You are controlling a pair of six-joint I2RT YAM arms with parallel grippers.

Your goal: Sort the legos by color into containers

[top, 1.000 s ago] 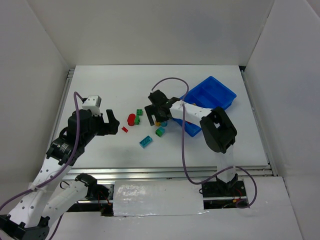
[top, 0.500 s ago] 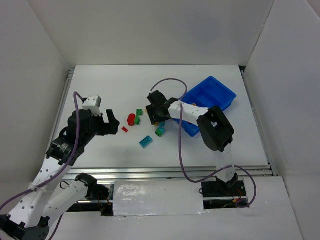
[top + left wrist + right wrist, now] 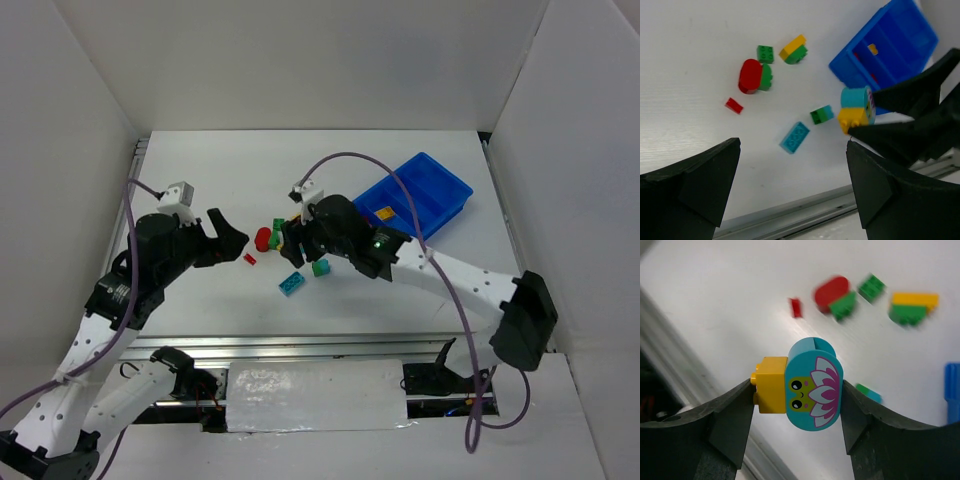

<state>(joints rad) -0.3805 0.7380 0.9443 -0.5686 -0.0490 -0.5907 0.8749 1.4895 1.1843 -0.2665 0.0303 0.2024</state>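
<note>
My right gripper (image 3: 298,240) is shut on a joined yellow-and-teal lego (image 3: 797,385) with a flower face and holds it above the table; it also shows in the left wrist view (image 3: 855,107). My left gripper (image 3: 228,240) is open and empty, left of the loose legos. On the table lie a red-and-green piece (image 3: 264,238), a small green brick (image 3: 278,224), a small red piece (image 3: 250,258), a teal brick (image 3: 291,284) and a green-and-teal piece (image 3: 320,266). The blue tray (image 3: 428,158) lies at the back right with a yellow piece (image 3: 386,211) in it.
A yellow-and-green piece (image 3: 793,48) lies near the small green brick (image 3: 765,53). The metal rail (image 3: 330,345) runs along the table's near edge. White walls enclose the table on three sides. The right arm's purple cable (image 3: 400,190) arcs over the tray.
My right arm has swung out, its elbow now far to the right, and the gripper has come up off the table with the yellow-and-teal lego. My left gripper has shifted slightly right.
</note>
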